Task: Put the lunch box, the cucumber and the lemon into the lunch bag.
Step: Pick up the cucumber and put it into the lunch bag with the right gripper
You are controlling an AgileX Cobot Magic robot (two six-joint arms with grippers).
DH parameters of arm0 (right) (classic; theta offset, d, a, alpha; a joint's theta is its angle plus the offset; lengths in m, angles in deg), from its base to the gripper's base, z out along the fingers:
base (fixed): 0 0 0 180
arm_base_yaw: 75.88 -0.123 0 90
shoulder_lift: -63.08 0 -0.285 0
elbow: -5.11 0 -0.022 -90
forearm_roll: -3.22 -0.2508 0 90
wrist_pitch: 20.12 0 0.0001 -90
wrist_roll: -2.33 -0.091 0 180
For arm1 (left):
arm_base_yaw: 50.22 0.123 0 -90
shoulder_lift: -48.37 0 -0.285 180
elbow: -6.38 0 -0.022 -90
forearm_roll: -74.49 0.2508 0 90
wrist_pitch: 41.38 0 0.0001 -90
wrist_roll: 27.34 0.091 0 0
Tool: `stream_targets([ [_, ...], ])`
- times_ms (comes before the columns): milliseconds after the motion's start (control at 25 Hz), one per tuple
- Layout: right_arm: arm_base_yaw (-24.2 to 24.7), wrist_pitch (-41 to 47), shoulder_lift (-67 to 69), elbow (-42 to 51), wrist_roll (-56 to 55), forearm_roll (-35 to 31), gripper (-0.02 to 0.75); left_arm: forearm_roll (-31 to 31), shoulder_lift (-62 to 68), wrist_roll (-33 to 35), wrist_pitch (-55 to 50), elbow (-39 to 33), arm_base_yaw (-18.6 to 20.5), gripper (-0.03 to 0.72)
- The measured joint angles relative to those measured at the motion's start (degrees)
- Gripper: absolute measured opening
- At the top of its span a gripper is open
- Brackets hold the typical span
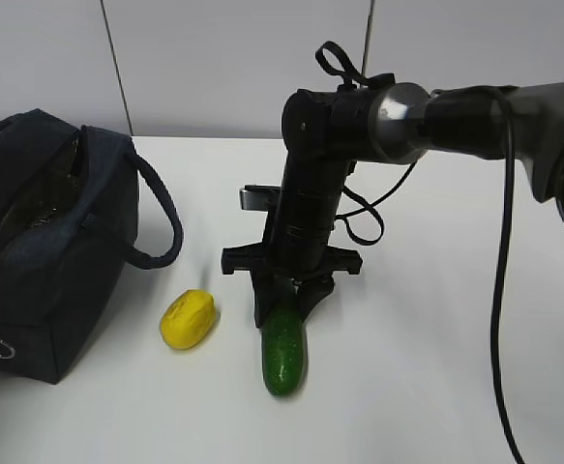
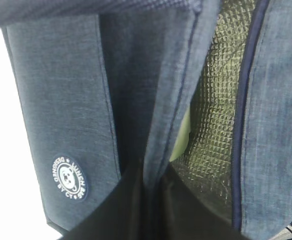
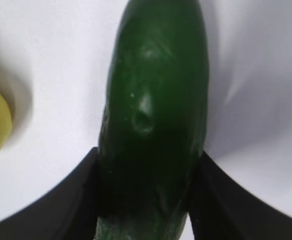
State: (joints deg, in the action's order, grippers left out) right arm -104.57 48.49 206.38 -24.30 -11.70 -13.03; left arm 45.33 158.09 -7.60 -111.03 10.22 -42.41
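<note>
White table (image 1: 436, 367): right tool (image 1: 284, 307) pinches the cucumber (image 1: 283, 350), lemon (image 1: 188, 319) beside; left tool's state unclear.

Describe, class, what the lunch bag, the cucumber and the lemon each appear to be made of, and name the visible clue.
Lunch bag: woven dark navy fabric, matte, shown by its heathered weave; the lining looks like quilted foil. Cucumber: smooth glossy green skin with highlights; real or plastic cannot be told. Lemon: yellow and matte, with a slightly uneven surface; possibly a replica.
</note>
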Motion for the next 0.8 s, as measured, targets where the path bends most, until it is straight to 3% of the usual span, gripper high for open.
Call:
stream_targets([
  [560,-0.04,1.43,-3.5,-9.09,0.63,-2.57,0.357,0.04,0.0,0.0,0.0,0.0,0.0,0.02],
  [720,-0.04,1.64,-6.06,-12.87,2.56,-8.44,0.357,0.04,0.0,0.0,0.0,0.0,0.0,0.02],
  [800,-0.04,1.64,-6.16,-15.47,4.46,-14.94,0.357,0.04,0.0,0.0,0.0,0.0,0.0,0.02],
])
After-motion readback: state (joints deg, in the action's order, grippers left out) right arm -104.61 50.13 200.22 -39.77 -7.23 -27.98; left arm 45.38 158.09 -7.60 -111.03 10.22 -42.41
